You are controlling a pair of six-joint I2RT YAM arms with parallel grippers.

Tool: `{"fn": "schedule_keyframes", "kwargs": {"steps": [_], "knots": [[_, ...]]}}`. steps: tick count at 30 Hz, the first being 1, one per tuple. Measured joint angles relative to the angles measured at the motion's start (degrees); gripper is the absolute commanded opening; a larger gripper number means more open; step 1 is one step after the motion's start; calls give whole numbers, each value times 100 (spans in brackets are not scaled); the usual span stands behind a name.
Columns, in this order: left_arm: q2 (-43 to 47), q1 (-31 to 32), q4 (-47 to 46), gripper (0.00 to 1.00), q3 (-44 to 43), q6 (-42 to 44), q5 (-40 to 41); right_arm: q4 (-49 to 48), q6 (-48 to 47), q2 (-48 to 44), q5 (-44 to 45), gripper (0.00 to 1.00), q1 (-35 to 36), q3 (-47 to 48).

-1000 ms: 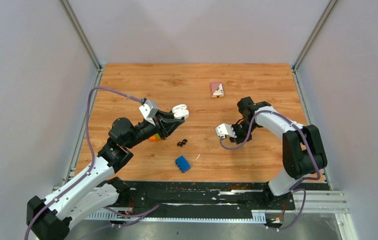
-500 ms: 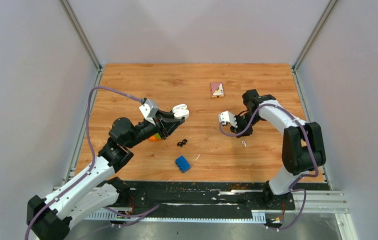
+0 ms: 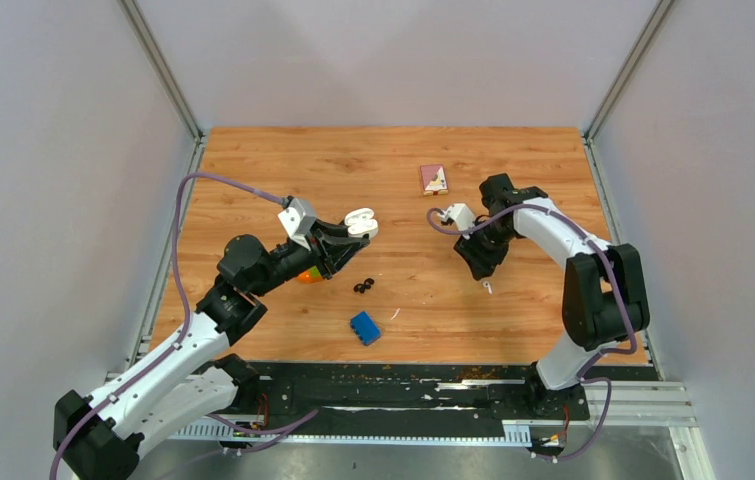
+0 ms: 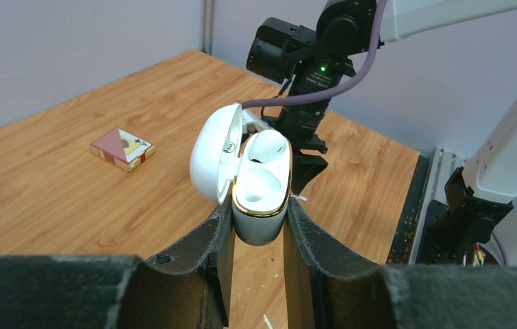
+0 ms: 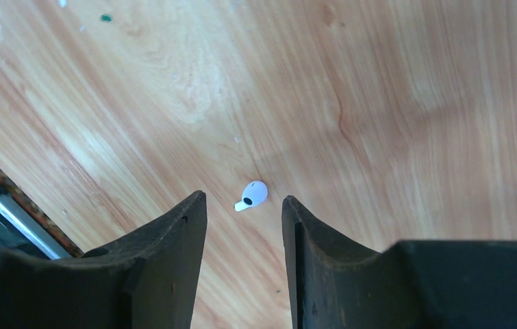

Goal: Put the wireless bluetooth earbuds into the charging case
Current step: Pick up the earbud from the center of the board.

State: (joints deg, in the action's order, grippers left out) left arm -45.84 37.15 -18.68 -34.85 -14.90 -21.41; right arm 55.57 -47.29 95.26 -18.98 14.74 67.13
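Right tool [image 5: 243, 202] hung with fingers apart over 1 white earbud [image 5: 253, 194] on the surface [image 5: 392, 103], well right of the white charging case [image 4: 262, 185] clamped in the left tool [image 4: 259, 223]. It should have descended centred, pinching the bud's body rather than its stem.

**One high view, two close ones**

The top camera sits high behind the arm bases and looks down and forward over the whole wooden table [image 3: 393, 170], from well back. The left wrist camera sits low behind the left gripper [image 4: 257, 211], facing almost level across the table. The white case [image 4: 255, 185] fills its near centre and the right arm [image 4: 310, 62] stands beyond. The right wrist camera looks nearly straight down past the right gripper [image 5: 242, 199] at the boards, very close. It shares a white earbud [image 5: 252, 194] with the top view. The left wrist view shares the card box [image 4: 122, 147] with the top view.
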Motion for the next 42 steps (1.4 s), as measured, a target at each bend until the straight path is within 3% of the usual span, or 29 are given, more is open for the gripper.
{"fn": "schedule_keyframes", "kwargs": {"steps": [6,12,42], "knots": [[-13,0,2,3,-2,-4,-42,55,1572,374,671,40,144,481],[13,0,22,3,-2,-2,-48,122,2312,634,1185,40,254,601],[162,0,2,3,52,-4,-33,160,2885,1051,1720,36,361,479]]}}
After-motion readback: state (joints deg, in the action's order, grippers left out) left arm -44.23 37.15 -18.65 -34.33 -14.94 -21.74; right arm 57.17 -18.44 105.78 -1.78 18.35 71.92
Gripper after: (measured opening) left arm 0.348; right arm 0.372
